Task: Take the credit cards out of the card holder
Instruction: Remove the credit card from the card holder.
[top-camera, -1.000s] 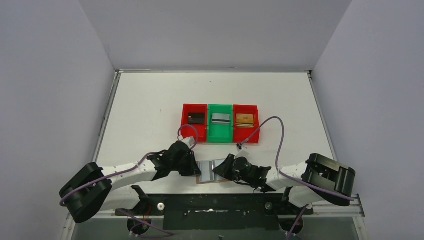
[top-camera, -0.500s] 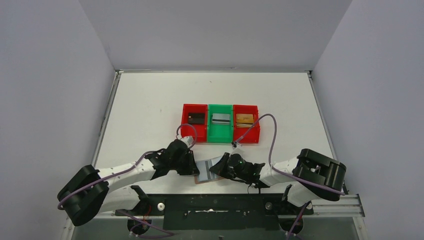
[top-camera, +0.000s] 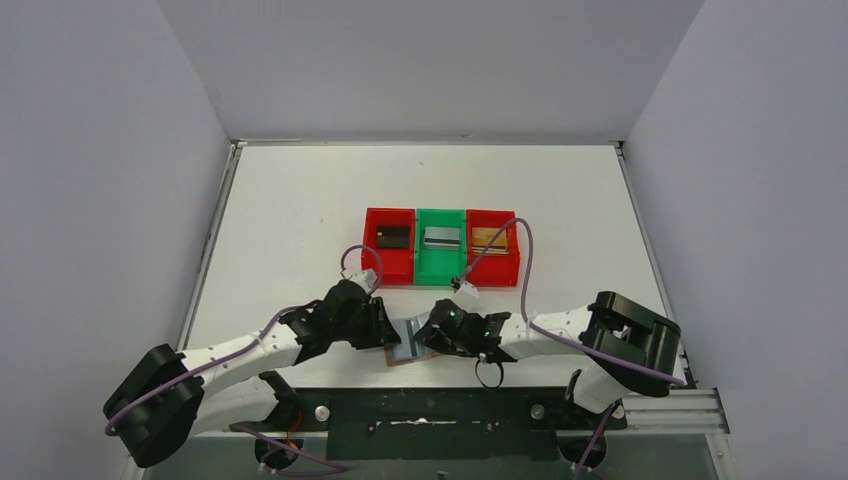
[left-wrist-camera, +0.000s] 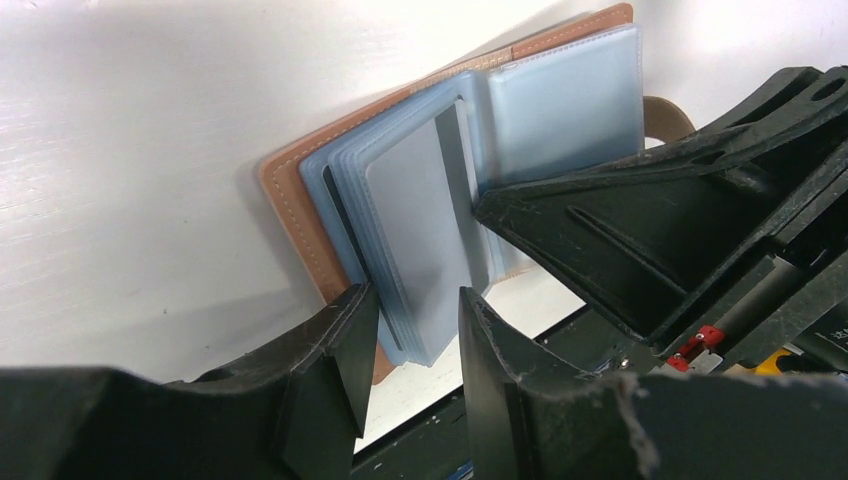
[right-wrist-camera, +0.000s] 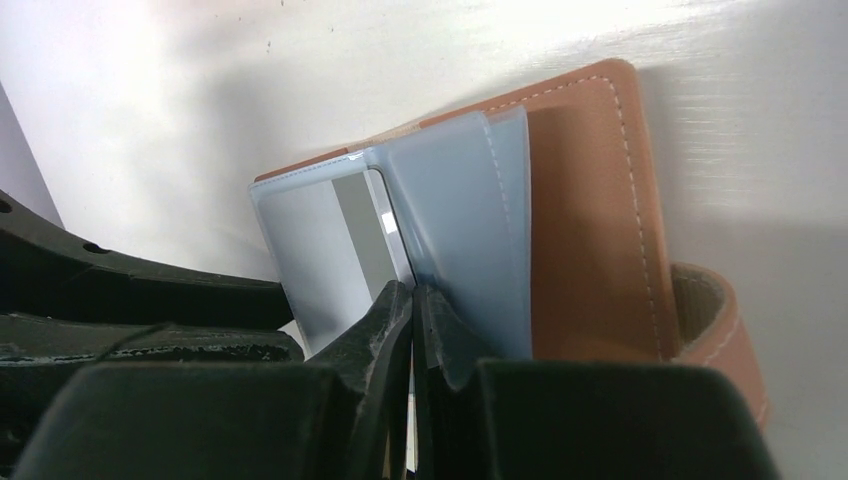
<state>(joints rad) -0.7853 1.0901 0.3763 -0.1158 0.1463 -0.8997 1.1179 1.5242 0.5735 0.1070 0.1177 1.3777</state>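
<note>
White counter (top-camera: 300, 200): row of red and green plastic bins (top-camera: 440, 272) mid-surface. Tan leather card holder (left-wrist-camera: 290, 190) lies open at the near edge, between my tools. Left tool (left-wrist-camera: 415, 298): jaws apart, straddling the edge of the clear plastic sleeves (left-wrist-camera: 560, 100), gripping nothing. Right tool (right-wrist-camera: 412, 292): jaws closed, tips against a sleeve. Silver-grey card (left-wrist-camera: 420, 230) sits in the top sleeve.

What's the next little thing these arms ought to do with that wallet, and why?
Probably close the left gripper on the clear sleeves lying between its open jaws, steadying the card holder. The right gripper is pinched shut by the grey card; pulling now might drag the holder along.
</note>
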